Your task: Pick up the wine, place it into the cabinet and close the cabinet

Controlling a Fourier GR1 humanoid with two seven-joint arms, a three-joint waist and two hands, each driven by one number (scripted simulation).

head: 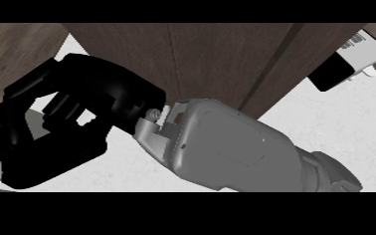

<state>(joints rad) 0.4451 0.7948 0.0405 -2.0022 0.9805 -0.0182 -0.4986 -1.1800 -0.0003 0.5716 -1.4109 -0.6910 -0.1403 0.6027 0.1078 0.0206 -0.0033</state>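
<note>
I see one hand [70,117] at left, forearm [235,149] angling in from lower right; fingers curled, enclosing nothing visible; cabinet [198,62] doors just beyond; wine not visible.

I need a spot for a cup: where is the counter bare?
Bare counter lies at right, bordered by the cabinet, the black-and-white box and the forearm. A narrow strip shows below the right hand. The left is crowded: hand and forearm cover it.
</note>
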